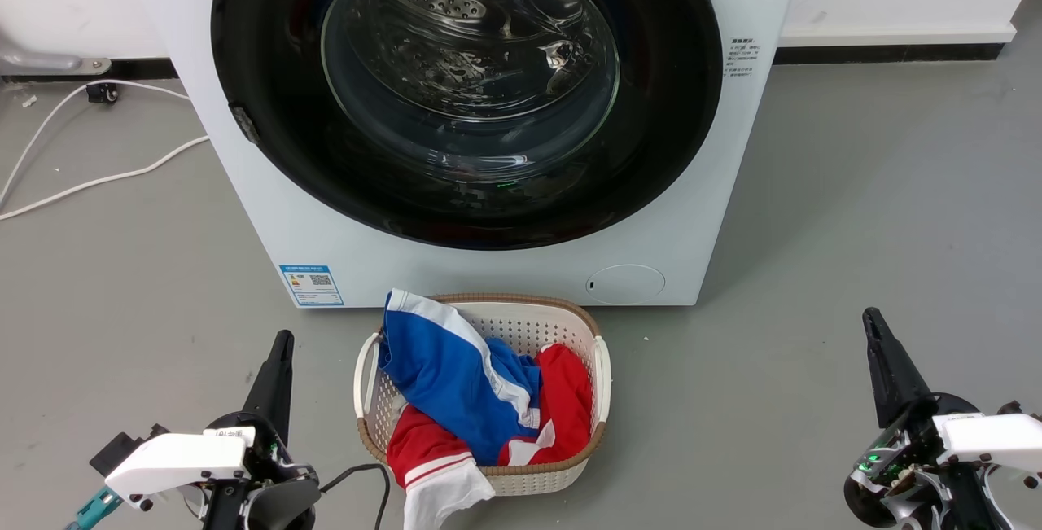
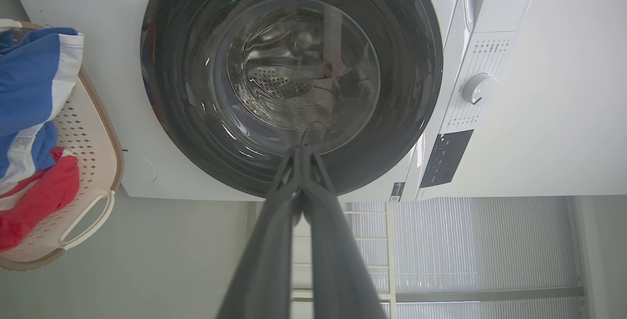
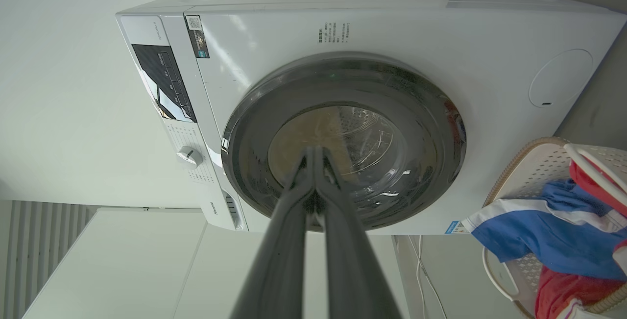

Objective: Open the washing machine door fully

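Directly before shut door (image 1: 468, 98), clothes-filled basket (image 1: 602, 375)

- Smooth grey floor (image 1: 855, 188).
- The washing machine (image 1: 505, 273) stands on it, back towards the wall.
- A pale perforated basket (image 1: 603, 367) sits just before the machine, holding blue, red and white cloth.
- White cables (image 1: 106, 180) trail at the left.

The left gripper (image 1: 282, 344) sits near left, fingers pressed together. The right gripper (image 1: 873, 322) mirrors it near right, also closed.
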Robot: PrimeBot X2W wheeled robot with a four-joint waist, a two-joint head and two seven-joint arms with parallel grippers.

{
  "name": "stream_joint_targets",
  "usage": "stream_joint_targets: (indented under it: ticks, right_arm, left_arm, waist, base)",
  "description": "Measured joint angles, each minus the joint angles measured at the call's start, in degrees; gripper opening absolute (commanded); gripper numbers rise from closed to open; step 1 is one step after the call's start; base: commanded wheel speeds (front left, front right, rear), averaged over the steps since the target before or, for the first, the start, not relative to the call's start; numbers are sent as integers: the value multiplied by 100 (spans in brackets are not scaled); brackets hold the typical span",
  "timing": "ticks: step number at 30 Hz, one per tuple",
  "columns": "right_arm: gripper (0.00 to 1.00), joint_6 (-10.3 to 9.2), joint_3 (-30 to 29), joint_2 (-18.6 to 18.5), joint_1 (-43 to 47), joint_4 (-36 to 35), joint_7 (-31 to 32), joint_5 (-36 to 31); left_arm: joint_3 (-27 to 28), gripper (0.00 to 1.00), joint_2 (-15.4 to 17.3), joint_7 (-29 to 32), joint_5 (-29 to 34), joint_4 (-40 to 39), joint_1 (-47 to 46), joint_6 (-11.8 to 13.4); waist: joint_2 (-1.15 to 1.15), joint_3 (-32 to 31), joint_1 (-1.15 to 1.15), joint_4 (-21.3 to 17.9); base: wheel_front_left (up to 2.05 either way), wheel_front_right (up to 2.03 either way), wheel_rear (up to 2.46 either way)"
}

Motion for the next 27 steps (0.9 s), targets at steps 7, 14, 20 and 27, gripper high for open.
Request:
stream_joint_targets:
  ticks: [7, 14, 20, 27]
  right_arm:
    - [0, 0, 0, 0, 0, 0, 0, 0]
    - [0, 0, 0, 0, 0, 0, 0, 0]
    - [0, 0, 0, 0, 0, 0, 0, 0]
    - [0, 0, 0, 0, 0, 0, 0, 0]
  left_arm:
    - [0, 0, 0, 0, 0, 0, 0, 0]
    - [0, 0, 0, 0, 0, 0, 0, 0]
    - [0, 0, 0, 0, 0, 0, 0, 0]
    - [0, 0, 0, 0, 0, 0, 0, 0]
  waist:
    - [0, 0, 0, 0]
    - [0, 0, 0, 0]
    - [0, 0, 0, 0]
    - [0, 0, 0, 0]
  base:
    - [0, 0, 0]
    - [0, 0, 0]
    - [0, 0, 0]
    - [0, 0, 0]
